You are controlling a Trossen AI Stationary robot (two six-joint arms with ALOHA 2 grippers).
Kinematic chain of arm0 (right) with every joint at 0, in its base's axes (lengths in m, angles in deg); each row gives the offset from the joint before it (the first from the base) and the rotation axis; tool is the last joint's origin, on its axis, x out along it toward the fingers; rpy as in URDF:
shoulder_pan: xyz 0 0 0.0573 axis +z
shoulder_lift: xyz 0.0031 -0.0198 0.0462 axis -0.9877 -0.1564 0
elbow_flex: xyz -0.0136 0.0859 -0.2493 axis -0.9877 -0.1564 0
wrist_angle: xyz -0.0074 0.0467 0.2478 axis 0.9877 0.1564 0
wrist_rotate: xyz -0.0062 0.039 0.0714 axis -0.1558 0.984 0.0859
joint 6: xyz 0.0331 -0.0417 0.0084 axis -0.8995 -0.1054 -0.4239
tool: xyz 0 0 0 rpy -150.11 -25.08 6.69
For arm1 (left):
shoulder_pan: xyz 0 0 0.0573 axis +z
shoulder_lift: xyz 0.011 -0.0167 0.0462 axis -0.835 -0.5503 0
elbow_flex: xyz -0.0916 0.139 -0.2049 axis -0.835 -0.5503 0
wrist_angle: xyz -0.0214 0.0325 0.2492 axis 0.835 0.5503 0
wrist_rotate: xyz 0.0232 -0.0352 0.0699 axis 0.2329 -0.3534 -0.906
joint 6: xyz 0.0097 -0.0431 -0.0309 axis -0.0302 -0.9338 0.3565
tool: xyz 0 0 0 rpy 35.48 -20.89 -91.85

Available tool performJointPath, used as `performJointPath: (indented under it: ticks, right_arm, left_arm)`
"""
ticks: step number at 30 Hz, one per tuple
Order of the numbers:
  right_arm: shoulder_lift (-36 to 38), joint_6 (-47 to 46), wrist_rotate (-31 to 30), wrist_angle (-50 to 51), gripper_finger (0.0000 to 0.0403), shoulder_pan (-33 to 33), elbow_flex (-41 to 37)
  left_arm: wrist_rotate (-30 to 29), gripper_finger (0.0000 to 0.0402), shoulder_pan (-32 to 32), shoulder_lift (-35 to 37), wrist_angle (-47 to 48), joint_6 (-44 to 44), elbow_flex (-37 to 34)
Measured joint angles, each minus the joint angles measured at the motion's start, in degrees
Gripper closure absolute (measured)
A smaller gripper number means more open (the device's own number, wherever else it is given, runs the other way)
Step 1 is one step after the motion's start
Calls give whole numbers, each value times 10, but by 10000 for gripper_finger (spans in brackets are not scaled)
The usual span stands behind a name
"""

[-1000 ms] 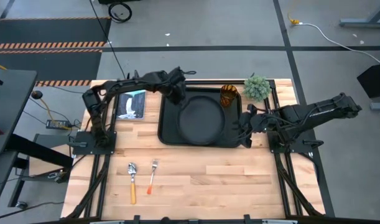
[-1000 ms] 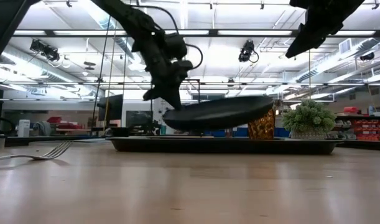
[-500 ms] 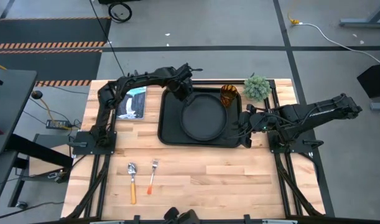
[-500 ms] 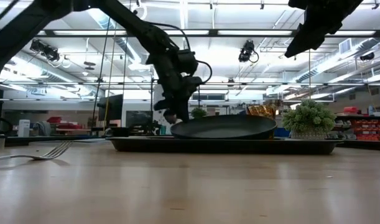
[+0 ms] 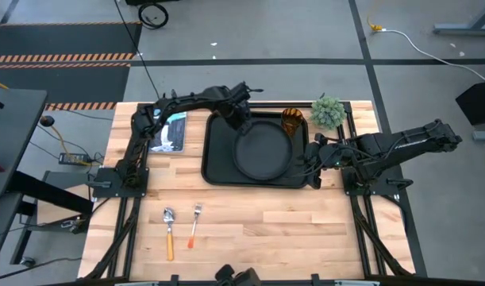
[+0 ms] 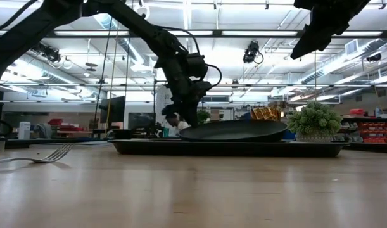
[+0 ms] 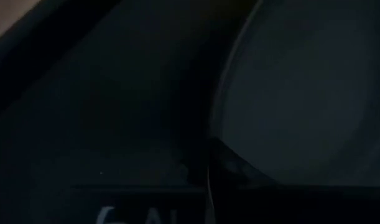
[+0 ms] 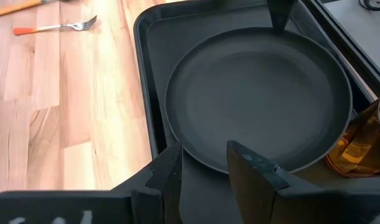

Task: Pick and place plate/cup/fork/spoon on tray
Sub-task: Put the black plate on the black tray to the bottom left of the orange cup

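Note:
The round black plate (image 5: 263, 151) is held low over the black tray (image 5: 213, 176), nearly flat; in the low view (image 6: 234, 130) its right side sits slightly higher. My left gripper (image 5: 240, 124) is shut on the plate's far-left rim. The amber cup (image 5: 293, 121) stands in the tray's far right corner, beside the plate. The fork (image 5: 195, 225) and spoon (image 5: 169, 230) lie on the wood near the front left. My right gripper (image 5: 312, 163) hangs open and empty over the tray's right edge. My left gripper holds the plate by its rim (image 8: 283, 32) at the far-left side. The fingers (image 6: 190, 120) come from above, pointing down. The plate's underside is still a little above the tray floor. The dark wrist view does not show how the two fingers sit on the rim.
A small green potted plant (image 5: 328, 111) stands at the far right, just beyond the cup. A flat printed item (image 5: 169, 132) lies left of the tray. Bare wood stretches along the near half of the table (image 5: 290, 230).
My left gripper has gone down and toward the table's right edge with the plate. The plate, held tilted and clear of the tray a second ago, has come down and is now held nearly flat low over the tray.

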Motion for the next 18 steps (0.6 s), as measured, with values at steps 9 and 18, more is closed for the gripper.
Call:
performJointPath:
  ticks: [9,18]
  right_arm:
    - [0,-4,0,0,271,0,0]
    - [0,13,0,-3,271,0,0]
  left_arm:
    - [-6,395,-18,0,-1,-23,0]
    - [-22,395,-43,0,-13,-78,0]
